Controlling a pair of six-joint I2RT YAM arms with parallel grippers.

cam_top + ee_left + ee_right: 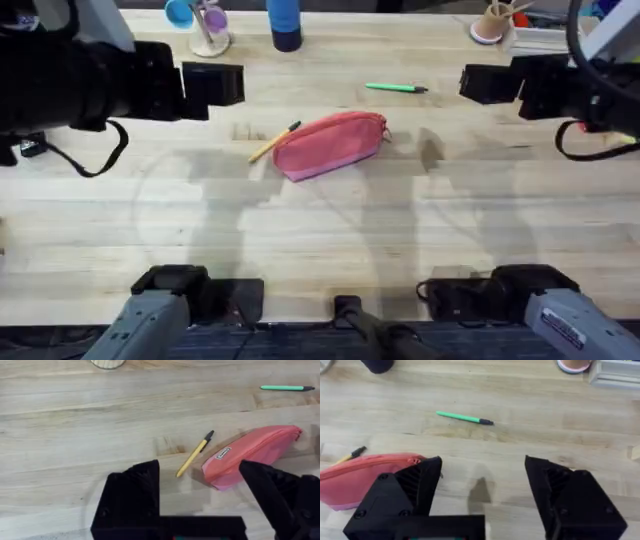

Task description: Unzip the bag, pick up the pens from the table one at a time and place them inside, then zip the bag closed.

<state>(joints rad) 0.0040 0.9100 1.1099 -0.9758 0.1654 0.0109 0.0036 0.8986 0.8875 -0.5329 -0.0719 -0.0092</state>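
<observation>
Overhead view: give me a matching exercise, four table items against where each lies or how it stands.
Column one:
1. green pen
2. yellow-orange pen
3. coral-pink pencil pouch
4. blue bottle

Column two:
A. standing upright at the far edge of the table
B. lying alone, apart from the pouch, on its far right side
C. mid-table, zipper shut
D. lying at an angle right beside the pouch's left end

Pairs: 1-B, 2-D, 3-C, 4-A

Both arms raised, jaws seemingly apart.
</observation>
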